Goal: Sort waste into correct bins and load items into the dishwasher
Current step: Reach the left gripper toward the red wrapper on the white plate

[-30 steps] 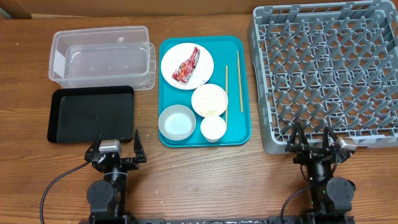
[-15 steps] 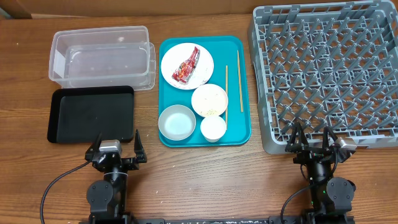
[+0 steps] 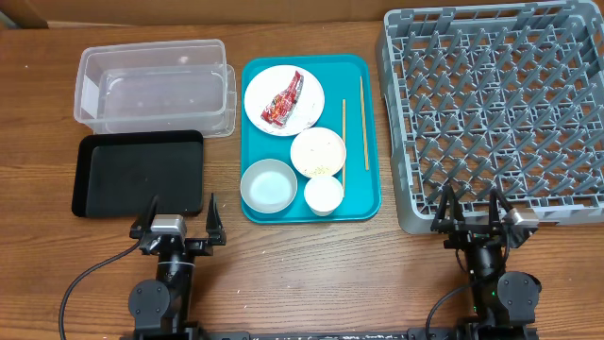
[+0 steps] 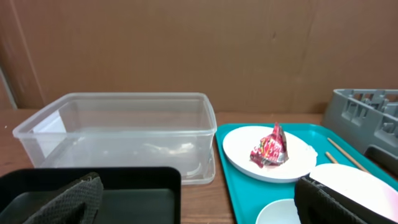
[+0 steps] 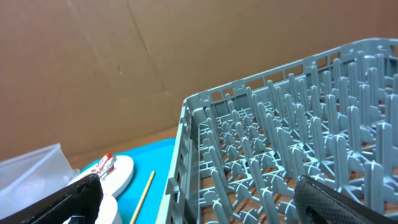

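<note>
Nothing is sorted yet: the red wrapper lies on the white plate on the teal tray with the cup and chopsticks, the clear tub, black tray and dish rack look empty, and the left gripper and right gripper stand wide open, holding nothing.

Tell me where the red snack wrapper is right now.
In the overhead view, the red snack wrapper lies on the round plate at the far end of the teal tray, right of the clear tub.

Overhead downward; wrists forward, sharing plate
</note>
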Robot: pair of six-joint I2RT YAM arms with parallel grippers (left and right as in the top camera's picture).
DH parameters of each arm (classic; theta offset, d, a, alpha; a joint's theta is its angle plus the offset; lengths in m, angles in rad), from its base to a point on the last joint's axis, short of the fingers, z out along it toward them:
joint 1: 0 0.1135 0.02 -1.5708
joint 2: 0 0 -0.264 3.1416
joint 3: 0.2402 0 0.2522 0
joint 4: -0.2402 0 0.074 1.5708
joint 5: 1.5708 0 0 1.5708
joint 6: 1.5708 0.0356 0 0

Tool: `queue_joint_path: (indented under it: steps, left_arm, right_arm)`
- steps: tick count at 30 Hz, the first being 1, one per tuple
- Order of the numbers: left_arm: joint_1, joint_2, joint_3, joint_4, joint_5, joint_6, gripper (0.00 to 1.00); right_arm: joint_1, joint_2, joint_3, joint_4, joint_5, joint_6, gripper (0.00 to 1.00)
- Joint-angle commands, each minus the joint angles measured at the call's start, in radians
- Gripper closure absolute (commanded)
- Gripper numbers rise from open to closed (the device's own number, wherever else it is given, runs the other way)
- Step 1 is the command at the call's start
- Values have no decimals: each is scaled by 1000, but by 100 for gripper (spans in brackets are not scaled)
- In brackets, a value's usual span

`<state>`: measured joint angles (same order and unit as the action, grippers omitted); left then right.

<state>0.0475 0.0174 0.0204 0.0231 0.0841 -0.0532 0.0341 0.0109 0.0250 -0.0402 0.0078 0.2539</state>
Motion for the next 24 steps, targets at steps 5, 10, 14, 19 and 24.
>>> queue_joint_path:
  steps: [5,10,14,19,24]
  left_arm:
    - [-2,51,146,8,22,4,0]
    - [-2,178,250,8,48,54,0]
    - [-2,328,360,-1,82,58,0]
    - [-2,567,562,-41,153,59,0]
    - [-2,836,849,-164,247,98,0]
  right_arm:
    - [-2,-8,137,8,-13,-54,0]
    - [-2,-8,208,-18,-14,-58,0]
    - [-2,6,269,-34,-45,-103,0]
    - [-2,87,383,-95,-48,-103,0]
    - [-2,230,519,-171,-56,-105,0]
